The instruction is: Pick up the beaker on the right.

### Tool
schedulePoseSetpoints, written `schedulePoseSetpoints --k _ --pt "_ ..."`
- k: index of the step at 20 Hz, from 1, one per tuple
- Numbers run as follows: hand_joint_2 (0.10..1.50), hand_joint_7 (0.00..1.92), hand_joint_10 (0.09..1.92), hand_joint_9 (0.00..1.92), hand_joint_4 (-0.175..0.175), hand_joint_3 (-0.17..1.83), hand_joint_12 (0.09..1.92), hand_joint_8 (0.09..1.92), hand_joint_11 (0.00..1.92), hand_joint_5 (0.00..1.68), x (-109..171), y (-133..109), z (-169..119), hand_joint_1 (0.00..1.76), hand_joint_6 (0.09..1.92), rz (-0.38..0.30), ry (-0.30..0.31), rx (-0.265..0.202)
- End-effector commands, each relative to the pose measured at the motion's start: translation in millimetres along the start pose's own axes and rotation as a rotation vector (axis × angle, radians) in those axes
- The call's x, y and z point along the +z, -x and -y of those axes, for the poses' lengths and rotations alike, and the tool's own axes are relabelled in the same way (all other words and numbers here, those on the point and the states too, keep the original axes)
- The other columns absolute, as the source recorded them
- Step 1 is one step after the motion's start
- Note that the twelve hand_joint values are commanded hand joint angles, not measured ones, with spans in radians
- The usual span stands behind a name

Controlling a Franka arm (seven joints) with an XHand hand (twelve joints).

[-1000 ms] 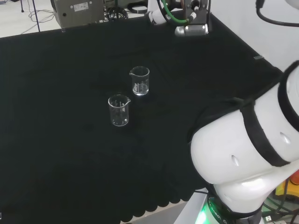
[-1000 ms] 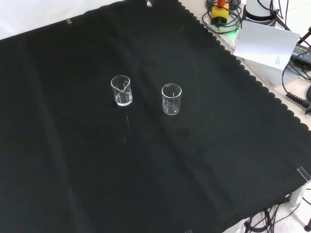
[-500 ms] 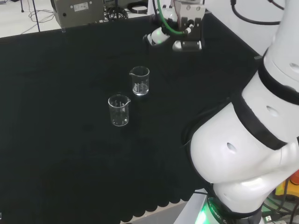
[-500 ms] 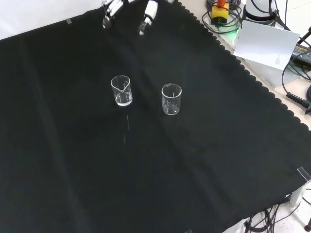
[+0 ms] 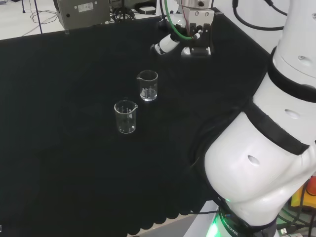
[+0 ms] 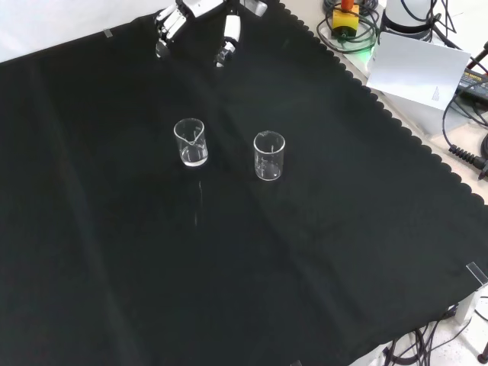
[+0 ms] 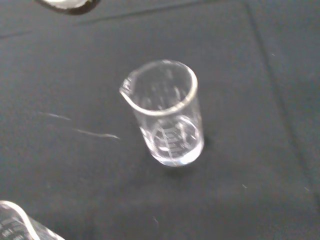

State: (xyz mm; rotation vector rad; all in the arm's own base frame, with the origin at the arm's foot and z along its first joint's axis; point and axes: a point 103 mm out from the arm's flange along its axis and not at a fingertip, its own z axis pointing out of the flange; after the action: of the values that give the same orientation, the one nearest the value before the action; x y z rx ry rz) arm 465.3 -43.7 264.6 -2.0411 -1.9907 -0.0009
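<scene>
front view put the hand point(image 6: 200, 23), fingers spread and empty, at the cloth's far edge; the upright beaker point(image 6: 190, 142) stood well apart, nearer the camera.

I take the nearer beaker point(image 5: 126, 116) as my landmark; it stands upright on the cloth point(image 5: 59, 163). In the head view the other beaker point(image 5: 148, 85) stands up and to the right of it, near but apart. In the front view the landmark point(image 6: 269, 155) is to the right, the other point(image 6: 191, 142) just left of it and slightly farther back. My hand point(image 6: 194, 23) hangs beyond that other beaker, well apart from both, with nothing in it.
</scene>
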Motion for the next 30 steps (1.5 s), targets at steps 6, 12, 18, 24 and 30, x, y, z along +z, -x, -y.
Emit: schedulePoseSetpoints --k 6,12,18,24,30 --pt "0.64 0.19 0.75 0.30 -0.054 0.53 1.43 0.73 0.00 0.40 68 15 -73 0.81 0.09 -0.170 0.012 -0.132" --pt "0.62 0.20 0.74 0.31 -0.054 0.53 1.43 0.74 0.00 0.41 84 24 -79 0.82 0.09 -0.248 0.009 -0.173" --pt "0.58 0.24 0.72 0.36 -0.056 0.56 1.44 0.73 0.01 0.43 101 17 -82 0.84 0.09 -0.337 -0.020 -0.275" --pt "0.55 0.25 0.72 0.39 -0.055 0.56 1.43 0.73 0.03 0.44 114 13 -80 0.83 0.09 -0.382 -0.036 -0.344" --pt "0.54 0.27 0.70 0.44 -0.054 0.57 1.43 0.73 0.07 0.45 131 17 -79 0.82 0.09 -0.415 -0.038 -0.336"
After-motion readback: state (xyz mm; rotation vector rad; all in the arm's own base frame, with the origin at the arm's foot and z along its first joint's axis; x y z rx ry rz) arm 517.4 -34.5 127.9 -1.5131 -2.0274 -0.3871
